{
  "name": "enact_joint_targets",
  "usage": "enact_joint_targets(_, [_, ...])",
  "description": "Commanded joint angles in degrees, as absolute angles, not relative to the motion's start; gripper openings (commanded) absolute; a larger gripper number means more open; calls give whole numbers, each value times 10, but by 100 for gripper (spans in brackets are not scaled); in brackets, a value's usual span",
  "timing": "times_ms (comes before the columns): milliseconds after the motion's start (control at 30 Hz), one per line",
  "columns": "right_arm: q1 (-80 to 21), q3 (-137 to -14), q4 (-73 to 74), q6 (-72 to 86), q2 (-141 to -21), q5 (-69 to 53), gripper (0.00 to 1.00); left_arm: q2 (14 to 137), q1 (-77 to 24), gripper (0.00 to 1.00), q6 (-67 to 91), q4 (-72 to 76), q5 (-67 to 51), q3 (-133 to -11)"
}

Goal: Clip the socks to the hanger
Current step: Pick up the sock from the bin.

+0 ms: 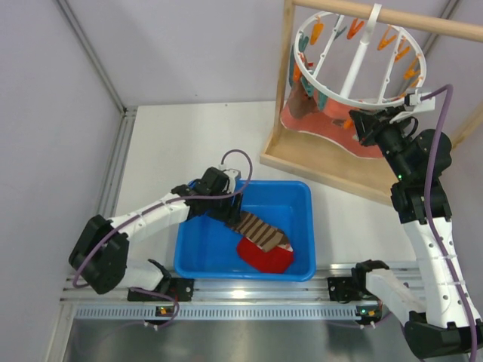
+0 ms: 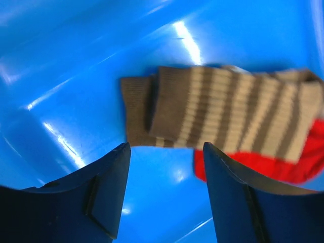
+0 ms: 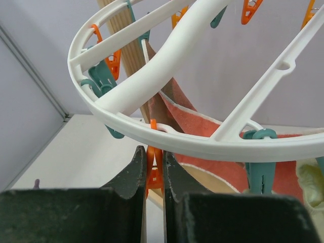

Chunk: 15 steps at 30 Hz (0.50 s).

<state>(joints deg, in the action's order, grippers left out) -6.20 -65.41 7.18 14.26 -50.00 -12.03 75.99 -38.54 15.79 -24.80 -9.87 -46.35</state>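
Our left hand (image 2: 166,149) hangs half-open and empty over the striped sock (image 2: 228,111), right hand (image 3: 154,157) pinching an orange clothespin (image 3: 155,174), so we might snag the red sock (image 2: 273,164) underneath too.

The white table (image 1: 189,136) fills the middle of the frame. A blue bin (image 1: 298,211) sits on it at lower centre. A wooden stand (image 1: 321,173) rests its base at upper right, near the bin but apart.
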Motion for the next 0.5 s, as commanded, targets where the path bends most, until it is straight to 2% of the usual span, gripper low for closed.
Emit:
enact_joint_targets(0, [-59,-669,90,133,-491,-118,0,795,-386,63,309,-204,-44,-478])
enact_joint_targets(133, [-59,-667,92,134,-492,-113,0,821,-405,58,356,-210,-6,-497])
enact_joint_targets(467, [-58,-669,108,123,-484,-104,0,852,-444,55,388,-191,15,-494])
